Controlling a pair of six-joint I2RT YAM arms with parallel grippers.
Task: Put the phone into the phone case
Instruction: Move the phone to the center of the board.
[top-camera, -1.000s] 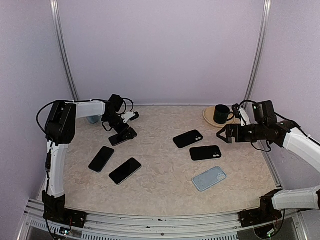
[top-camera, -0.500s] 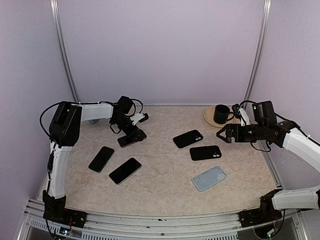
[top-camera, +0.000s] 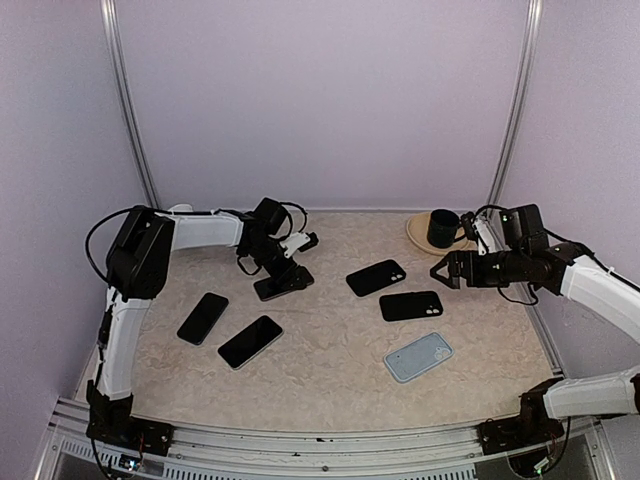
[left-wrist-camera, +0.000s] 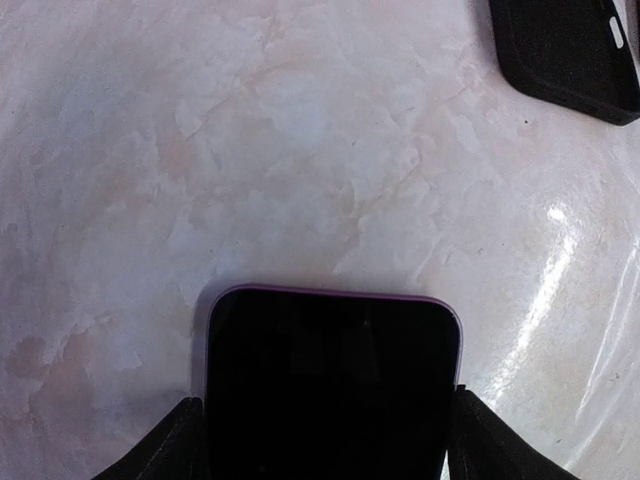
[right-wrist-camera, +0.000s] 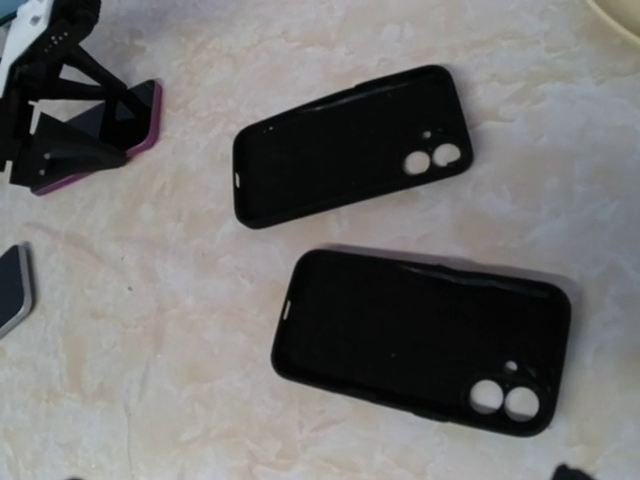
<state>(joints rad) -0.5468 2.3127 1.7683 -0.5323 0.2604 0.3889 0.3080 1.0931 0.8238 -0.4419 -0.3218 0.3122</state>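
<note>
My left gripper (top-camera: 281, 276) is shut on a dark phone with a purple rim (top-camera: 284, 284) and holds it low over the table, left of centre. In the left wrist view the phone (left-wrist-camera: 330, 380) sits between both fingers (left-wrist-camera: 180, 445). Two empty black cases lie to the right: one (top-camera: 376, 277) nearer the phone, one (top-camera: 411, 305) beyond it. Both show in the right wrist view, the upper (right-wrist-camera: 350, 145) and the lower (right-wrist-camera: 425, 340). My right gripper (top-camera: 447, 269) is open and empty, hovering just right of the black cases.
A light blue case (top-camera: 418, 357) lies front right. Two more dark phones (top-camera: 203, 318) (top-camera: 250, 341) lie front left. A black mug (top-camera: 442, 228) stands on a beige plate (top-camera: 415, 232) at the back right. Walls close in the table's sides.
My left gripper has carried the purple-rimmed phone to the right, toward the black cases. The right gripper has barely moved.
</note>
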